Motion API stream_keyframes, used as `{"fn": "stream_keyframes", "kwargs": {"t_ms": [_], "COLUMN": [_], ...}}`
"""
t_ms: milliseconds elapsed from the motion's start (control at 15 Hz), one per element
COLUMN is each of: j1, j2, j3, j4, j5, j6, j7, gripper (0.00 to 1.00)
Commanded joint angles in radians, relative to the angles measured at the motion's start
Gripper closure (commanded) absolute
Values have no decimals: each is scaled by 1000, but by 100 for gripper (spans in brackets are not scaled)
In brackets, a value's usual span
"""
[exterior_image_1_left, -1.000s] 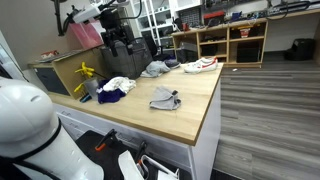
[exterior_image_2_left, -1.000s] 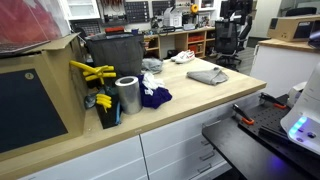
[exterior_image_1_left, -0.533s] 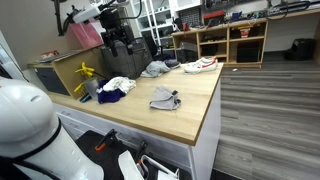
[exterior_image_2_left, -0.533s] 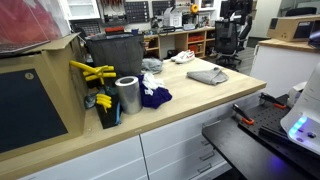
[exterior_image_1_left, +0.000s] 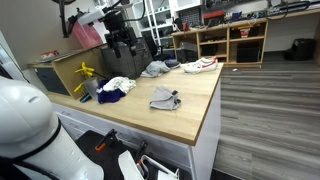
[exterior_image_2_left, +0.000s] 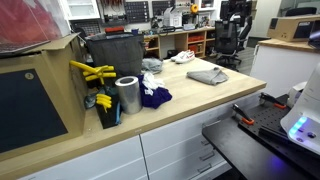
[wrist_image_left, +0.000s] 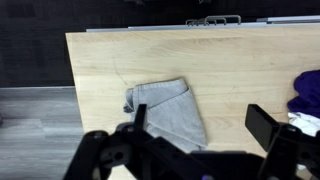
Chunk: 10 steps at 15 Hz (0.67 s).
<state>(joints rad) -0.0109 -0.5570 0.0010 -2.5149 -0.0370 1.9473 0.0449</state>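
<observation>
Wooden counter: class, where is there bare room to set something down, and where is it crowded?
Bare wood lies between the folded grey cloth and the near edge of the counter, and between that cloth and the shoe. Crowded: by the black bin, with metal can and purple cloth.

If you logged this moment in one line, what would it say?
tool: open, holding nothing | position: high over wooden counter | below it: folded grey cloth, lying flat | nearby: purple cloth

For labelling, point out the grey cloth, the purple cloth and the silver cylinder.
grey cloth (wrist_image_left: 170, 110), wrist view, its middle
purple cloth (exterior_image_2_left: 155, 97), in an exterior view, middle
silver cylinder (exterior_image_2_left: 127, 97), in an exterior view, side
</observation>
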Motion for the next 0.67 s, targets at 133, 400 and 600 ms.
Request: {"fn": "stream_keyframes", "kwargs": {"t_ms": [133,400,600], "j1": [-37,-47,-42], "j2": [209,352,460], "j3": [-24,-60,-78], "j4": [121,207,279], "j5": [-28,-27,-4], "j6": [122,177,183], "j7": [-21,-57,-117], "gripper": [0,0,0]}}
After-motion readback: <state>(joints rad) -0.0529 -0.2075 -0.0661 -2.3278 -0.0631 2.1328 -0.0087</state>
